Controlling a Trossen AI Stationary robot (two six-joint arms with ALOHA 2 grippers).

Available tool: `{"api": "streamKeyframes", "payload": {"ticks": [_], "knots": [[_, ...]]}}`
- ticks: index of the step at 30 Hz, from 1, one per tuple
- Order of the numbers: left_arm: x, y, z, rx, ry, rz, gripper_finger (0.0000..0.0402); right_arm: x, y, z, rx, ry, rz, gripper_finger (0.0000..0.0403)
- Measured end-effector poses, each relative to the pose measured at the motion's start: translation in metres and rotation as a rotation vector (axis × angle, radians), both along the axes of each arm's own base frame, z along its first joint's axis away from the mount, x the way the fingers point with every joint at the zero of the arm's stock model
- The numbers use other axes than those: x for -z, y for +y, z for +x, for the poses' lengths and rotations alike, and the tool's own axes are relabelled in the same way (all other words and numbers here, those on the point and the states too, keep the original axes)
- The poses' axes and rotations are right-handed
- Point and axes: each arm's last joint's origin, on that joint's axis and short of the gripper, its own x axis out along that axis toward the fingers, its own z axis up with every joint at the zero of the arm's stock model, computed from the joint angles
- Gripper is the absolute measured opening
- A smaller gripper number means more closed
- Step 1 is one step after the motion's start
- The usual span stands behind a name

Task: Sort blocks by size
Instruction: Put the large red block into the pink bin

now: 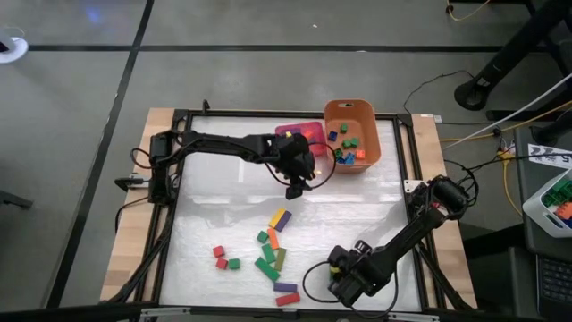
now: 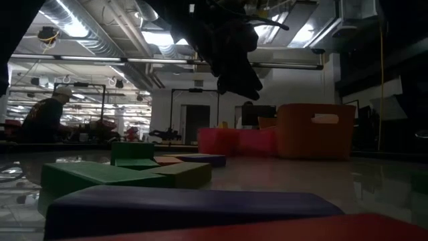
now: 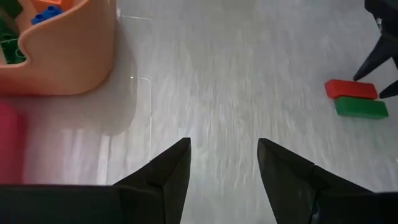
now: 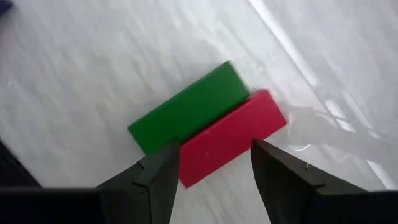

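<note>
A robotics lab or workshop: exposed ducts [image 2: 100,27] and strip lights [image 2: 87,59] run across the low view's ceiling, a person [image 2: 43,114] sits at cluttered benches at left, and loose cables [image 1: 500,134] trail over bare grey floor [image 1: 71,134] at the high view's right.

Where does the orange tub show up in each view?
High view: orange tub at the table's top edge, right of centre.
Low view: background, right of centre.
Left wrist view: in view.
Right wrist view: not in it.
Shared landmark: pink tray beside it.
</note>
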Motion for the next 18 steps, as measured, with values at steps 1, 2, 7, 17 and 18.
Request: {"api": "streamKeyframes", "payload": {"ticks": [1,2,7,17,18], "knots": [[0.000,0.000,0.000,0.000,0.000,0.000,0.0171,0.000,0.000,0.000,0.013,0.000,-0.001,0.0198],[0.000,0.000,0.000,0.000,0.000,0.000,0.0171,0.001,0.000,0.000,0.020,0.002,-0.002,0.0198],[0.000,0.000,0.000,0.002,0.001,0.001,0.0171,0.010,0.002,0.002,0.044,0.013,-0.007,0.0198],[0.004,-0.001,-0.004,0.021,0.054,0.010,0.0171,0.014,-0.002,-0.004,0.049,0.100,-0.044,0.0198],[0.004,-0.001,-0.005,0.022,0.057,0.010,0.0171,0.014,-0.003,-0.005,0.049,0.120,-0.048,0.0198]]}}
